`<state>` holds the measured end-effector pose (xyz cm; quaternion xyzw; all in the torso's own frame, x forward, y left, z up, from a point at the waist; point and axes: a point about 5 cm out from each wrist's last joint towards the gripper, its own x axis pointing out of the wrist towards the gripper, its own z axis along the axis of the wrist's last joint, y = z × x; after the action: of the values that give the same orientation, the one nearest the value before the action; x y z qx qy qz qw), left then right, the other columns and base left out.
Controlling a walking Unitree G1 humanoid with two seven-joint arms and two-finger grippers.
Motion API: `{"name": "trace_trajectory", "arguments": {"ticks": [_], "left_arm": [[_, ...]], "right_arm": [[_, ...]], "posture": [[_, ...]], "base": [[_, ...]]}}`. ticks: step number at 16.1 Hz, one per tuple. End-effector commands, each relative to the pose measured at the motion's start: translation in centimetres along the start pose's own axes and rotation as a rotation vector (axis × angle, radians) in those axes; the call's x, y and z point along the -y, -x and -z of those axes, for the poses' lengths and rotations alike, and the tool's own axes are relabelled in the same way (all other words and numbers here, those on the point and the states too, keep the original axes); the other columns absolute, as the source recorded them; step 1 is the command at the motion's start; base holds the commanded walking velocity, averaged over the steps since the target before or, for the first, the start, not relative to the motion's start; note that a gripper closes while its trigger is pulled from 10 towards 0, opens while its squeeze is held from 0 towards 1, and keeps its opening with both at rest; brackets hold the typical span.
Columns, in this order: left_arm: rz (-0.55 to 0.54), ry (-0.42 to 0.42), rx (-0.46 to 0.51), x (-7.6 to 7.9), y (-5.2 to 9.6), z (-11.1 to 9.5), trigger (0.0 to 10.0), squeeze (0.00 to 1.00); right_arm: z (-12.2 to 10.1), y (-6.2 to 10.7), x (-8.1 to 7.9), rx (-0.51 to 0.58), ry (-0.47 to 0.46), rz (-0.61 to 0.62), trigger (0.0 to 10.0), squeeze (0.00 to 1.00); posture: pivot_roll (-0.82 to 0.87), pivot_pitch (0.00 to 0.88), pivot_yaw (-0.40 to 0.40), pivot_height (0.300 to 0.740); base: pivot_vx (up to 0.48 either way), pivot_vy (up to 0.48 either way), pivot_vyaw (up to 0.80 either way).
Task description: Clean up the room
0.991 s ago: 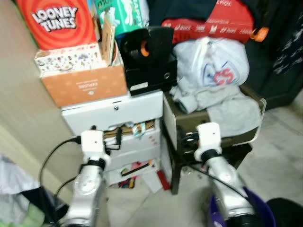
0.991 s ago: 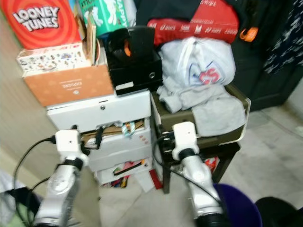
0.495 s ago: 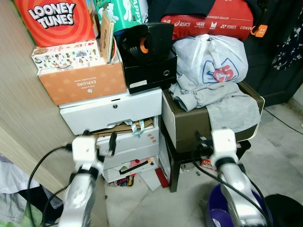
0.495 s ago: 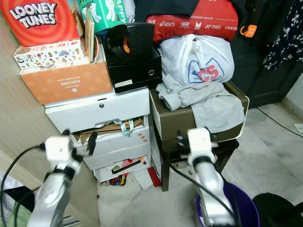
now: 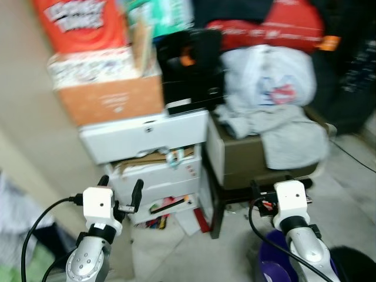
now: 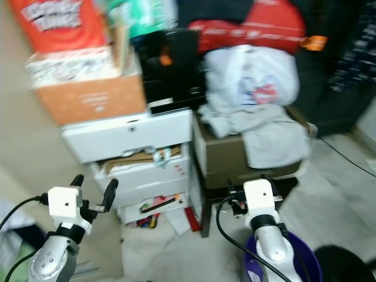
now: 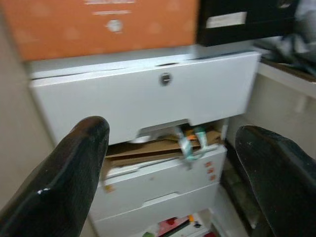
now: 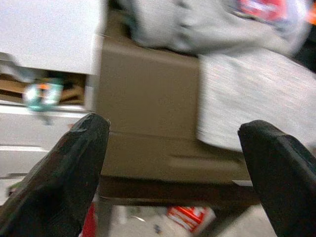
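Note:
A heap of grey clothes (image 5: 288, 126) lies on a brown box-like stand (image 5: 241, 161), with a white plastic bag (image 5: 270, 73) on top of it. To the left is a white drawer unit (image 5: 147, 138) with papers sticking out of a half-open drawer (image 7: 163, 148). My left gripper (image 5: 120, 187) is open, held low in front of the drawers. My right gripper (image 8: 173, 173) is open too, facing the brown stand and the hanging grey cloth (image 8: 247, 98). Nothing is between either pair of fingers. The head views are blurred.
An orange carton (image 5: 111, 100) and a black box (image 5: 191, 76) are stacked on the drawer unit, with more boxes above. A purple bin (image 5: 267, 267) stands by my right arm. Red and white litter (image 5: 197, 222) lies on the floor under the drawers. A beige wall (image 5: 29, 147) runs along the left.
The whole picture has shifted and blurred, so the camera has moved. Both grippers now sit lower in the head views. Both stay open and empty.

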<state>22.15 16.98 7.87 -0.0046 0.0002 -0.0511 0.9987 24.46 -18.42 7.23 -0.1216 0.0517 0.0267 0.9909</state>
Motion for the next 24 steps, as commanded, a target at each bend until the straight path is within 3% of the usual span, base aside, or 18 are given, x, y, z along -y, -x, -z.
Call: {"name": "trace_trajectory", "arguments": {"ticks": [1, 18, 24], "left_arm": [[0.018, -0.003, 0.014, 0.29, -0.4, -0.6, 10.0, 0.0], [0.08, 0.032, -0.008, 1.01, -0.42, -0.53, 10.0, 0.0], [0.024, 0.018, 0.0, 0.8, -0.78, -0.59, 10.0, 0.0]], "right_arm": [[-0.79, -0.35, -0.08, 0.02, -0.006, -0.001, 10.0, 0.0], [-0.82, -0.78, -0.47, 0.022, 0.005, -0.02, 10.0, 0.0], [-0.9, -0.95, -0.53, 0.024, 0.008, -0.029, 10.0, 0.0]], "posture": [[0.03, 0.037, 0.046, 0.74], [0.03, 0.035, 0.039, 0.74], [0.03, 0.033, 0.033, 0.74]], "base": [[0.0, 0.0, 0.8], [0.0, 0.0, 0.8], [0.0, 0.0, 0.8]]}}
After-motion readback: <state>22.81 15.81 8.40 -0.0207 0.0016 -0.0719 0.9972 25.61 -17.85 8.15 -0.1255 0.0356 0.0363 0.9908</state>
